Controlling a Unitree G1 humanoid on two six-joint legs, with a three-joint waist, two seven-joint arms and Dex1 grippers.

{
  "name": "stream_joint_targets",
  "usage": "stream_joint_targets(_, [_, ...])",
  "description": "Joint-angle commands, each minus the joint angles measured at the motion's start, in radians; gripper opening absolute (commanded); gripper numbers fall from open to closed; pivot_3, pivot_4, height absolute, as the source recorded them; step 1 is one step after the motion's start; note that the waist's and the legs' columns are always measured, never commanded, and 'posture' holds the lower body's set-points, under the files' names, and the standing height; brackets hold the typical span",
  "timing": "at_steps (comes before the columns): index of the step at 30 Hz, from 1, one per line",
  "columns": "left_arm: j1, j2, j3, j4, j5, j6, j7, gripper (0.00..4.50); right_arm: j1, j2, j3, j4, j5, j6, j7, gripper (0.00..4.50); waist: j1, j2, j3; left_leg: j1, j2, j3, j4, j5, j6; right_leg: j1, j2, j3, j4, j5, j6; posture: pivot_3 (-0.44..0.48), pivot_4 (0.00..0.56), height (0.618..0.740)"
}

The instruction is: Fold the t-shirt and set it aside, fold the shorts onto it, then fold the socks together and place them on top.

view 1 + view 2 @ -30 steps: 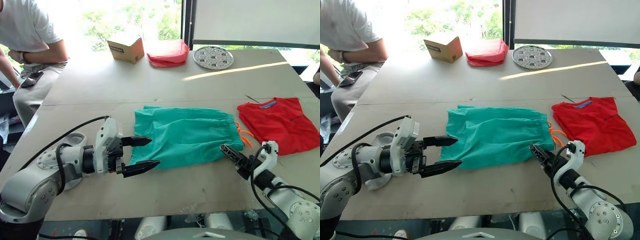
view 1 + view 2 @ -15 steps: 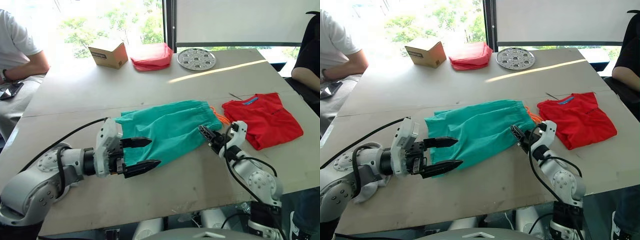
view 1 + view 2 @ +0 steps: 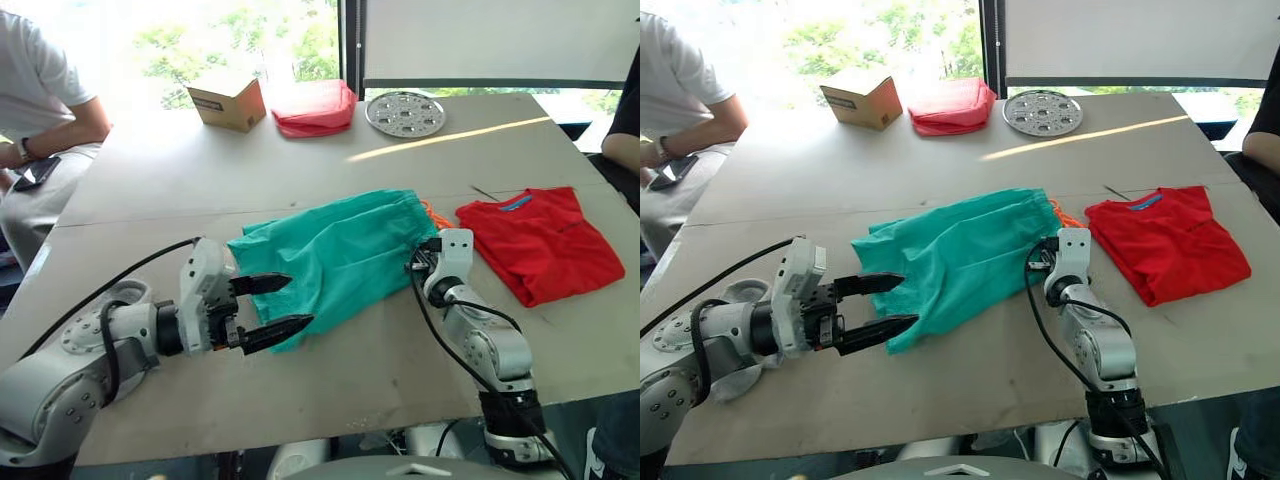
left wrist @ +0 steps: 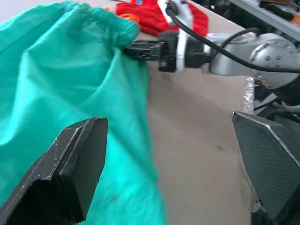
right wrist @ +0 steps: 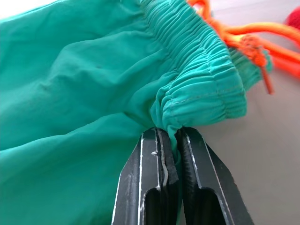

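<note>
The teal shorts [image 3: 335, 250] lie rumpled at mid-table, with an orange drawstring [image 5: 255, 44] at the waistband. My right gripper [image 3: 415, 262] is shut on the waistband's near corner, and its fingers [image 5: 154, 159] pinch the gathered hem. My left gripper [image 3: 298, 300] is wide open at the shorts' left leg hem. Fabric [image 4: 70, 75] lies below its fingers [image 4: 79, 159]. The red t-shirt [image 3: 545, 240] lies folded to the right of the shorts. The socks are partly hidden behind my left arm.
At the table's far edge sit a cardboard box [image 3: 228, 100], a pinkish-red cloth bundle [image 3: 315, 108] and a round perforated metal plate [image 3: 405, 112]. One person [image 3: 40, 100] sits at the far left. Another person's arm [image 3: 625, 130] shows at the right edge.
The right gripper moved in from the front edge to the shorts' waistband and shut on it. The left gripper stays open. The camera shifted.
</note>
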Motion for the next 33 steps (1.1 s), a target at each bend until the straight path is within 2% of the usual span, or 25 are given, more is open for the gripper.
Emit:
stream_joint_targets(1, [-0.010, -0.006, 0.010, 0.012, 0.020, -0.034, 0.001, 4.50, -0.029, -0.084, -0.018, -0.127, -0.110, -0.063, -0.011, 0.12, 0.004, 0.001, 0.001, 0.000, 0.000, 0.000, 0.000, 0.000, 0.000, 0.000, 0.000, 0.000, 0.000, 0.000, 0.001, 0.000, 0.150, 0.740])
stream_joint_targets(7, [-0.049, -0.005, -0.031, 0.069, 0.080, -0.071, -0.019, 4.50, -0.086, -0.293, 0.035, -0.160, -0.249, -0.223, 0.113, 0.12, 0.005, -0.001, 0.003, 0.000, 0.002, 0.001, -0.002, 0.002, -0.005, 0.000, 0.001, 0.000, -0.001, -0.002, 0.002, 0.000, 0.150, 0.740])
stream_joint_targets(10, [-0.059, -0.001, -0.045, 0.102, 0.105, -0.090, -0.039, 4.50, -0.095, -0.390, 0.106, -0.159, -0.299, -0.378, 0.231, 0.12, 0.004, -0.002, 0.005, 0.000, 0.002, 0.002, -0.002, 0.002, -0.004, 0.000, 0.002, 0.000, -0.002, -0.002, 0.002, 0.000, 0.150, 0.740])
stream_joint_targets(13, [-0.058, 0.014, -0.043, 0.145, 0.143, -0.122, -0.079, 4.50, -0.055, -0.557, 0.224, -0.133, -0.384, -0.620, 0.407, 0.12, 0.006, -0.003, 0.006, -0.001, 0.002, 0.002, -0.002, 0.001, -0.003, 0.000, 0.002, -0.001, -0.004, -0.002, 0.002, 0.000, 0.150, 0.740])
stream_joint_targets(15, [-0.056, 0.018, -0.042, 0.159, 0.158, -0.133, -0.093, 4.50, -0.031, -0.629, 0.263, -0.112, -0.402, -0.719, 0.487, 0.12, 0.008, -0.005, 0.007, -0.001, 0.003, 0.001, -0.002, 0.001, -0.004, 0.001, 0.002, -0.002, -0.006, -0.002, 0.002, 0.000, 0.150, 0.740])
stream_joint_targets(20, [-0.023, 0.012, -0.035, 0.150, 0.178, -0.149, -0.110, 4.50, 0.016, -0.731, 0.324, -0.082, -0.433, -0.917, 0.626, 0.12, 0.013, -0.009, 0.008, -0.002, 0.002, 0.002, -0.002, 0.002, -0.005, 0.002, 0.000, -0.001, -0.008, 0.000, -0.001, 0.000, 0.150, 0.740])
stream_joint_targets(24, [0.007, 0.002, -0.030, 0.122, 0.177, -0.151, -0.104, 4.50, 0.009, -0.720, 0.339, -0.052, -0.446, -0.913, 0.700, 0.12, 0.013, -0.010, 0.009, -0.002, 0.003, 0.002, -0.002, 0.001, -0.003, 0.002, 0.000, -0.001, -0.008, 0.000, -0.001, 0.000, 0.150, 0.740])
stream_joint_targets(27, [0.025, -0.005, -0.030, 0.097, 0.172, -0.150, -0.102, 4.50, -0.003, -0.715, 0.297, -0.064, -0.340, -0.814, 0.795, 1.07, 0.014, -0.010, 0.009, -0.002, 0.003, 0.001, -0.002, 0.000, -0.002, 0.002, 0.000, -0.001, -0.007, 0.000, -0.002, 0.000, 0.150, 0.740])
stream_joint_targets(29, [0.030, -0.007, -0.028, 0.085, 0.166, -0.146, -0.101, 4.50, 0.018, -0.732, 0.251, -0.103, -0.235, -0.726, 0.862, 2.08, 0.015, -0.010, 0.009, -0.002, 0.003, 0.000, -0.001, 0.000, -0.001, 0.002, 0.000, -0.001, -0.007, 0.000, -0.003, 0.000, 0.150, 0.740])
stream_joint_targets(31, [0.031, -0.011, -0.029, 0.075, 0.162, -0.149, -0.103, 4.50, 0.068, -0.787, 0.138, -0.230, 0.058, -0.516, 0.961, 3.12, 0.023, -0.009, 0.010, -0.003, 0.003, -0.001, -0.001, 0.000, -0.001, 0.002, 0.000, -0.001, -0.008, 0.000, -0.003, 0.000, 0.150, 0.740])
stream_joint_targets(33, [0.028, -0.015, -0.031, 0.072, 0.162, -0.152, -0.103, 4.50, 0.091, -0.812, 0.029, -0.339, 0.360, -0.292, 0.980, 3.99, 0.031, -0.009, 0.010, -0.005, 0.003, -0.003, 0.000, -0.001, 0.000, 0.002, -0.001, -0.001, -0.008, 0.000, -0.003, 0.000, 0.150, 0.740])
